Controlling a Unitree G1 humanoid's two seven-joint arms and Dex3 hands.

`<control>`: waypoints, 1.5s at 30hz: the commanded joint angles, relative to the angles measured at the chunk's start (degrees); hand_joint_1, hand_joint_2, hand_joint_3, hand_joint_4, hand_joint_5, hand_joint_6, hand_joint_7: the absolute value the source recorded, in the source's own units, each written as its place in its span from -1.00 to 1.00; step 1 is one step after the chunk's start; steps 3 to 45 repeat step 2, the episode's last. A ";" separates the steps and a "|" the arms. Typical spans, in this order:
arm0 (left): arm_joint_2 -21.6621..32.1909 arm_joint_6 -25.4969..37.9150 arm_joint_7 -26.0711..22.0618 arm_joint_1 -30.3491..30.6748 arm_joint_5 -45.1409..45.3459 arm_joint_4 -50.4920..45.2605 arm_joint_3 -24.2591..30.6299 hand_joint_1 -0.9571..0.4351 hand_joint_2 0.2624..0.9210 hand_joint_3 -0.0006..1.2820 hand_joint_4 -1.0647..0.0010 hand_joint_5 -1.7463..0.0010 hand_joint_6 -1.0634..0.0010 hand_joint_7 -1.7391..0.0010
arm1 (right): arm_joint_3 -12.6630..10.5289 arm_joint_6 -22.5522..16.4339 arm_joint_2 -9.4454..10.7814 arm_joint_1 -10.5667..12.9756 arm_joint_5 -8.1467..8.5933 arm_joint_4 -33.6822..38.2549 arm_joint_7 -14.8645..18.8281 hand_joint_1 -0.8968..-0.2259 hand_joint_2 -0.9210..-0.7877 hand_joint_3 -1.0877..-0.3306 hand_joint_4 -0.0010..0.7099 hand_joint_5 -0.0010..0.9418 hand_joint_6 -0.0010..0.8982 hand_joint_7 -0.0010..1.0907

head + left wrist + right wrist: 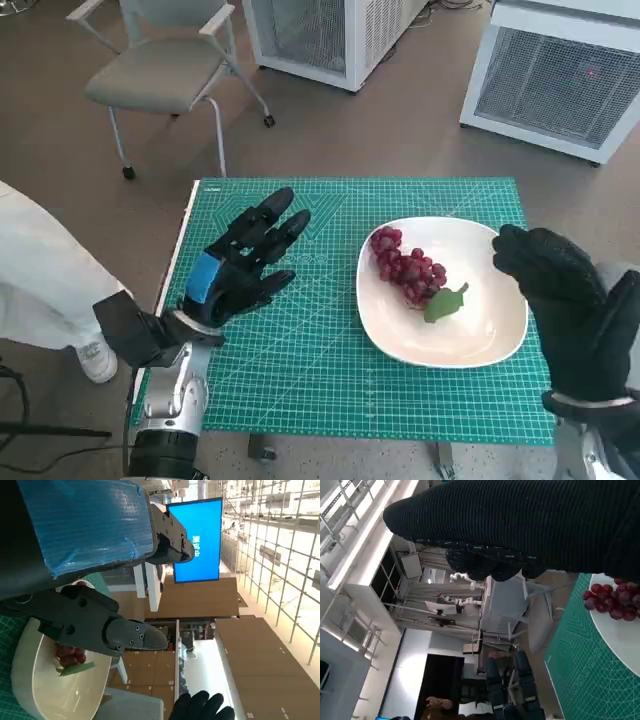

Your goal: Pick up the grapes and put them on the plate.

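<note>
A bunch of red grapes [407, 267] with a green leaf lies on the white plate [480, 335] at the right of the green cutting mat [300, 380]. My left hand [245, 260] hovers over the mat left of the plate, fingers spread, holding nothing. My gloved right hand [565, 300] is raised at the plate's right edge, empty, apart from the grapes. The left wrist view shows the plate [35, 685] and grapes [70, 655] beyond my black fingers [125, 635]. In the right wrist view the grapes [612, 602] and plate [620, 635] sit under the glove.
A grey chair [165, 70] stands behind the table at far left. White cabinets [560, 70] stand at the back right. A person in white [40, 270] is at the left edge, a shoe [98, 360] beside the table.
</note>
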 commanded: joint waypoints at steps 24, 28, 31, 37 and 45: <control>0.29 -0.60 -0.21 0.66 0.08 -0.01 0.04 -0.22 1.00 -0.75 0.24 0.99 0.21 1.00 | -0.14 0.74 -0.07 0.32 0.59 0.78 0.32 0.68 -1.00 0.28 0.26 0.86 -0.45 0.89; 0.29 -0.60 -0.21 0.66 0.08 -0.01 0.04 -0.22 1.00 -0.75 0.24 0.99 0.21 1.00 | -0.14 0.74 -0.07 0.32 0.59 0.78 0.32 0.68 -1.00 0.28 0.26 0.86 -0.45 0.89; 0.29 -0.60 -0.21 0.66 0.08 -0.01 0.04 -0.22 1.00 -0.75 0.24 0.99 0.21 1.00 | -0.14 0.74 -0.07 0.32 0.59 0.78 0.32 0.68 -1.00 0.28 0.26 0.86 -0.45 0.89; 0.29 -0.60 -0.21 0.66 0.08 -0.01 0.04 -0.22 1.00 -0.75 0.24 0.99 0.21 1.00 | -0.14 0.74 -0.07 0.32 0.59 0.78 0.32 0.68 -1.00 0.28 0.26 0.86 -0.45 0.89; 0.29 -0.60 -0.21 0.66 0.08 -0.01 0.04 -0.22 1.00 -0.75 0.24 0.99 0.21 1.00 | -0.14 0.74 -0.07 0.32 0.59 0.78 0.32 0.68 -1.00 0.28 0.26 0.86 -0.45 0.89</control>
